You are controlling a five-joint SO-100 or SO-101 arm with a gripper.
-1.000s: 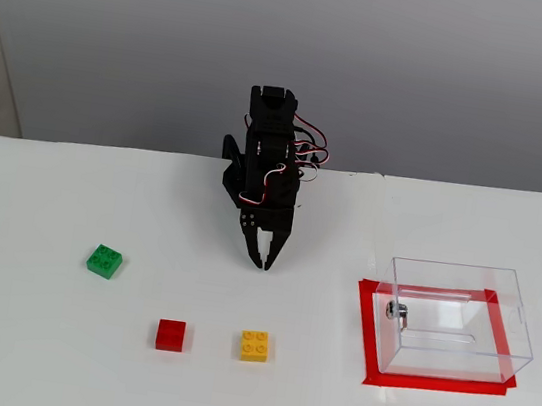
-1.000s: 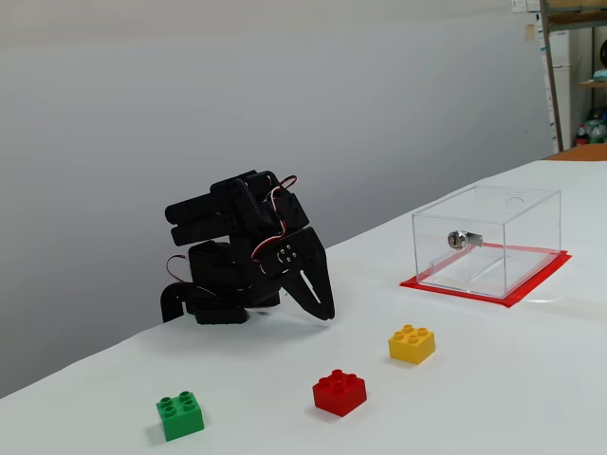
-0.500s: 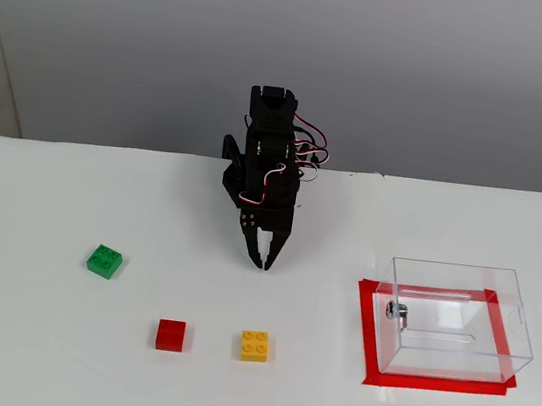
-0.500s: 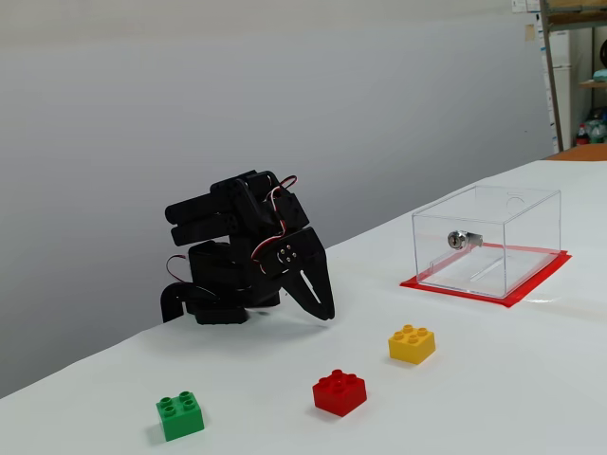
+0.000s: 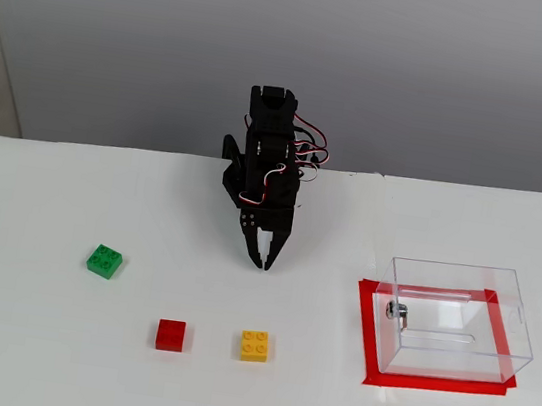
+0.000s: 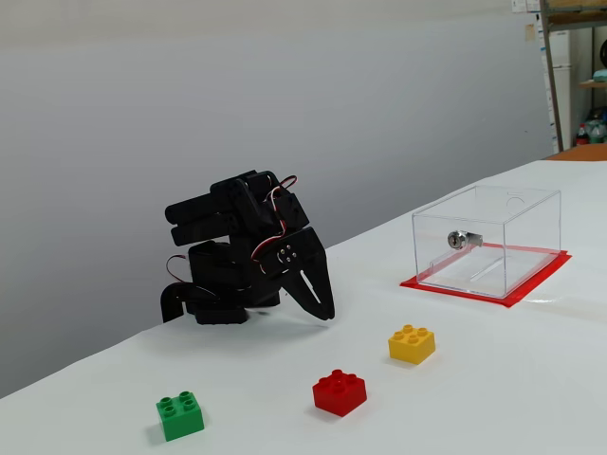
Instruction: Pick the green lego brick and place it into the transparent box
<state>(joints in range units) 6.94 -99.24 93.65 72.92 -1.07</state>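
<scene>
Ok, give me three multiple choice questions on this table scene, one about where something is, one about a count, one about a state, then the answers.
1. In the fixed view facing the arm, which brick lies farthest left?
A red
B green
C yellow

2. How many bricks are on the table?
A two
B three
C four

3. The transparent box is
A empty
B holding a brick
C tipped over

Answers: 1 B, the green lego brick lies left of the red brick and yellow brick. 2 B, only those three show. 3 A, the transparent box stands upright with no brick inside, and the gripper holds nothing.

Green lego brick [image 5: 104, 260] [image 6: 180, 415] flat, studs up, toward the table's left side (overhead-angle fixed view); transparent box [image 5: 456, 321] [image 6: 486, 240] upright, empty, near the right edge.
</scene>
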